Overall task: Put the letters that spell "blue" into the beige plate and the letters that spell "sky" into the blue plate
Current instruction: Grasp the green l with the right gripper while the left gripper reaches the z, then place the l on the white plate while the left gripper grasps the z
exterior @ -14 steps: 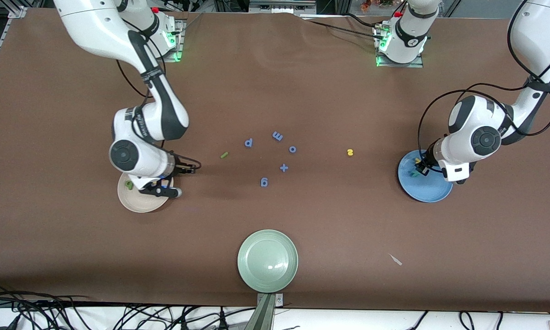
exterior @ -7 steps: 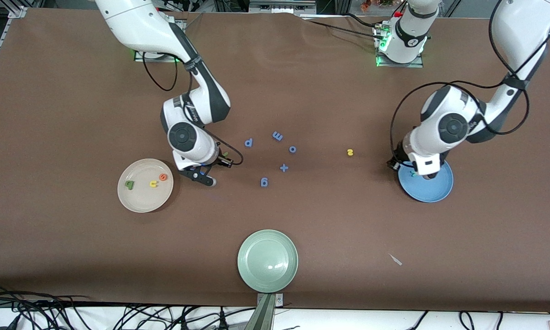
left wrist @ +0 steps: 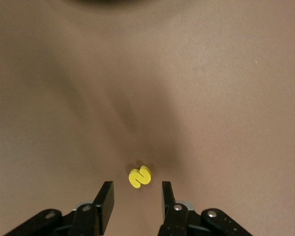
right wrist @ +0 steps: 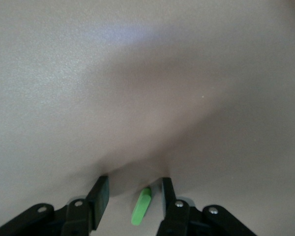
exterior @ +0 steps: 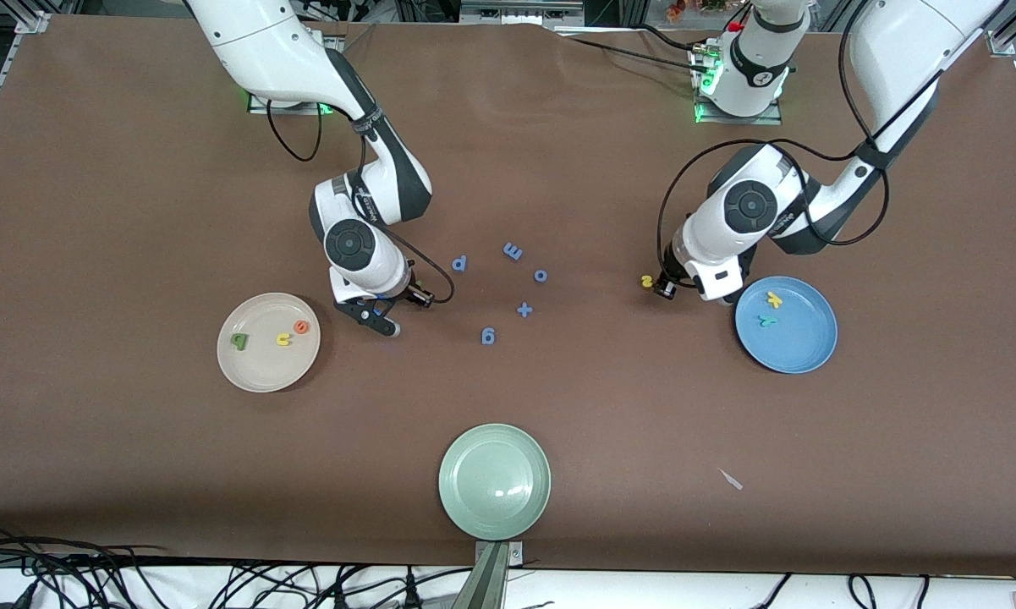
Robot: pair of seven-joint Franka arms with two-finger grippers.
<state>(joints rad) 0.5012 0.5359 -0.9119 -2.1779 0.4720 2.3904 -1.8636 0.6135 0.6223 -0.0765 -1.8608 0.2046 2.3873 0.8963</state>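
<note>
- Beige plate holds an olive b, a yellow u and an orange e.
- Blue plate holds a yellow k and a teal y.
- Left claw, parted and empty, is still above the yellow s on the surface.
- Right claw, parted, straddles the green bar.

Free room and obstacles, for your reference:

- Left pincer: fingers apart over the yellow s; bare worktop all round it.
- Right pincer: fingers apart, green bar lying between them, untouched; open worktop ahead.
- Middle: blue letters and plus sign, loosely scattered, gaps between.
- Pale green plate: near the front camera, well apart from both arms.
</note>
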